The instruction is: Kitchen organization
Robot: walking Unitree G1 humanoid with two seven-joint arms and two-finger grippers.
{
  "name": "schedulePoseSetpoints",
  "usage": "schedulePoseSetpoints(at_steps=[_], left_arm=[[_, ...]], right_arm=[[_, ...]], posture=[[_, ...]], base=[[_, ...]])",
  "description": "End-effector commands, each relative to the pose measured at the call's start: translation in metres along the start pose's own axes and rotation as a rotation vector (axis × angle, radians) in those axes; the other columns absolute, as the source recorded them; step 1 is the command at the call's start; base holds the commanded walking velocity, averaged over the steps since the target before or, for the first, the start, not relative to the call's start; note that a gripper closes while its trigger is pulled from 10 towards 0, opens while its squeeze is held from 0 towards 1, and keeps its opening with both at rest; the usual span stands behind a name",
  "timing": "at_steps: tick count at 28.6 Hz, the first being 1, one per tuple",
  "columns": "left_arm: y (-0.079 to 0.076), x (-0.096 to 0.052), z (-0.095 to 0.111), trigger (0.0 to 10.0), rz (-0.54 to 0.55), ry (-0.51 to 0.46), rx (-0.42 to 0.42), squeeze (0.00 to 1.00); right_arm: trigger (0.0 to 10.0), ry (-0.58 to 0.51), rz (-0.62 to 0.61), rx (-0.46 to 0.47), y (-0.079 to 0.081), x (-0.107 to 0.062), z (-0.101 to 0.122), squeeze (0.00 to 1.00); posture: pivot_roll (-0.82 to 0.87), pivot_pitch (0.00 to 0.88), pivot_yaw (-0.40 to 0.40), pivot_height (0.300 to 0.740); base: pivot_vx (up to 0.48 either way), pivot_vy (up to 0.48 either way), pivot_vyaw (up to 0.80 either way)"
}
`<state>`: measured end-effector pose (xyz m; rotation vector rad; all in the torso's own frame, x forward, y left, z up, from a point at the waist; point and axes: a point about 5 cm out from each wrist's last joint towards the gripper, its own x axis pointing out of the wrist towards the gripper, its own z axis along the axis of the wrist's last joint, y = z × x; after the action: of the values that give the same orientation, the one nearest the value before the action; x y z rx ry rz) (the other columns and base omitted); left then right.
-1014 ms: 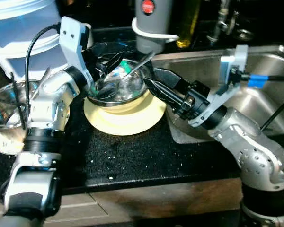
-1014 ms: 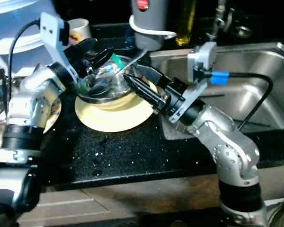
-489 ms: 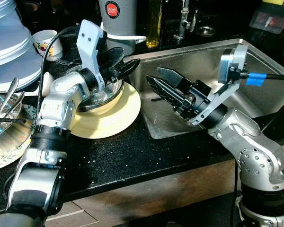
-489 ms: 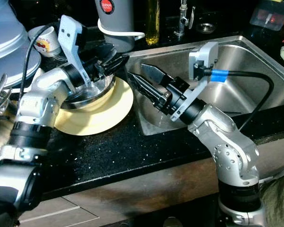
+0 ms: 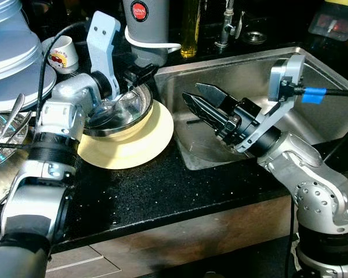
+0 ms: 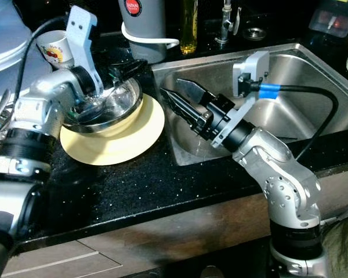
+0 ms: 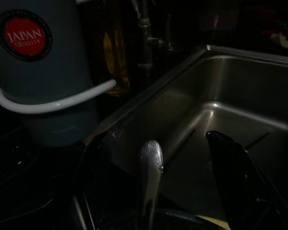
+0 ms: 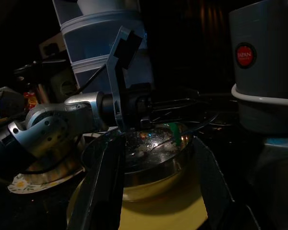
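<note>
A steel bowl [image 5: 120, 109] with a spoon [image 7: 150, 167] and something green [image 8: 174, 130] in it sits on a cream plate [image 5: 133, 147] left of the sink [image 5: 249, 69]. My left gripper [image 5: 140, 74] hovers at the bowl's far rim, open. In the left wrist view the spoon handle stands between its fingers [image 7: 230, 177] without touching them. My right gripper [image 5: 191, 98] hangs open over the sink's left side, pointing at the bowl and holding nothing. In the right wrist view its fingers [image 8: 103, 191] frame the bowl [image 8: 153, 160] and the plate [image 8: 182, 211].
A grey canister [image 5: 145, 23] with a red label, an oil bottle [image 5: 189, 29] and a faucet [image 5: 226, 26] stand behind. A mug [image 5: 62, 53], stacked white containers [image 5: 11, 46] and a second steel bowl [image 5: 6, 130] with utensils crowd the left. Black counter [image 5: 162, 191] runs along the front.
The camera view has shifted. My right gripper has drawn back from the bowl's rim to over the sink. My left gripper stays at the bowl, pulled slightly back from the sink edge.
</note>
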<state>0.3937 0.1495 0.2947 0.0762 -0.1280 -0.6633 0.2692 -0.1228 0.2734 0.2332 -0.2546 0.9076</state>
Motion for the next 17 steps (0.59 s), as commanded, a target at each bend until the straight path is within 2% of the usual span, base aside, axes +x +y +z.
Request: schedulePoseSetpoints(at_steps=[1,6,12,17], left_arm=[[0.004,-0.002,-0.006,10.0,0.002,0.056,-0.008,0.0],[0.007,0.0,-0.015,10.0,0.008,0.141,-0.064,0.0],[0.008,0.001,-0.015,10.0,0.0,0.155,-0.075,0.0],[0.011,0.003,-0.011,9.9,0.021,0.146,-0.061,0.0]], right_arm=[[10.0,0.007,0.0,-0.001,0.0,0.0,0.002,0.0],[10.0,0.008,-0.007,-0.008,-0.001,0.0,0.004,0.0],[10.0,0.024,0.034,-0.017,0.004,-0.001,0.004,0.0],[10.0,0.087,0.106,-0.047,0.013,-0.006,-0.001,0.0]], posture=[[-0.07,0.089,0.03,0.74],[-0.08,0.083,0.032,0.74],[-0.08,0.078,0.035,0.74],[-0.08,0.083,0.037,0.74]], base=[[0.0,0.0,0.0],[0.0,0.0,0.0],[0.0,0.0,0.0],[0.0,0.0,0.0]])
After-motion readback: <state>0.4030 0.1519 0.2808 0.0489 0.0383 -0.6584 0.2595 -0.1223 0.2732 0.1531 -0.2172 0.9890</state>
